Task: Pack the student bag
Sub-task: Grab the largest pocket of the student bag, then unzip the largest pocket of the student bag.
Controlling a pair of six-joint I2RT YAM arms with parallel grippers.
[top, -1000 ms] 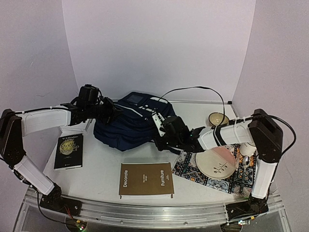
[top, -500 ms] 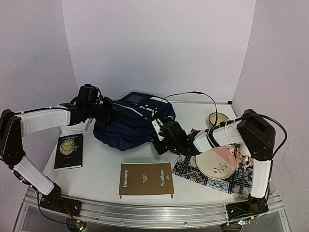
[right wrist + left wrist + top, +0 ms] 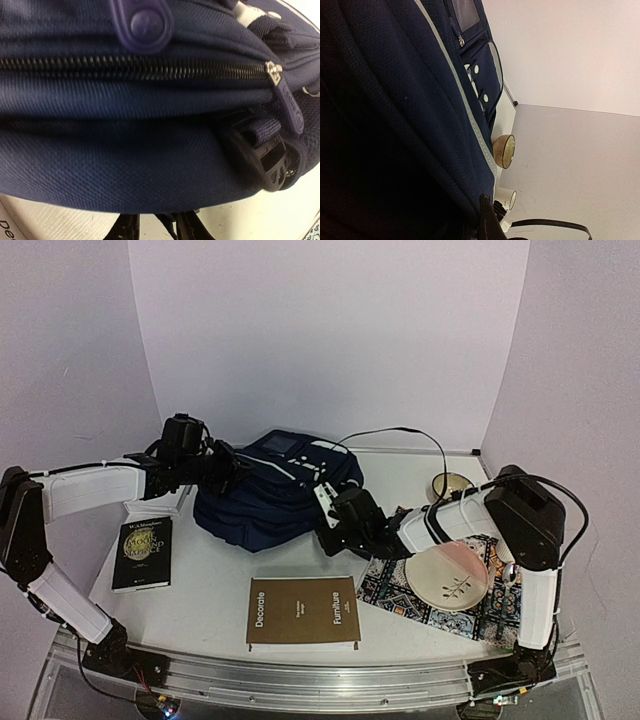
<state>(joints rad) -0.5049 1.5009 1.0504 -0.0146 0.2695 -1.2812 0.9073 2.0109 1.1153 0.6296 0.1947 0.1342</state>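
The student bag point(image 3: 272, 492), dark navy with white trim, lies at the back middle of the table. My left gripper point(image 3: 234, 468) is at the bag's upper left edge and looks shut on its fabric; in the left wrist view the bag point(image 3: 395, 125) fills the left half of the frame over one dark finger point(image 3: 487, 222). My right gripper point(image 3: 326, 534) is low at the bag's lower right edge. In the right wrist view its fingers point(image 3: 125, 230) stand apart under the bulging bag point(image 3: 125, 165), a dark strap between them, tips hidden. A closed zip point(image 3: 135, 67) runs across above.
A black book point(image 3: 142, 552) lies at the left, a brown book point(image 3: 302, 612) at the front middle. A patterned mat point(image 3: 395, 585) at the right carries a plate point(image 3: 447, 578). A brown bowl point(image 3: 452, 483) and a black cable point(image 3: 400, 432) are behind.
My right gripper has moved left and lower, in against the bag's lower right edge. The left arm and the bag have hardly moved.
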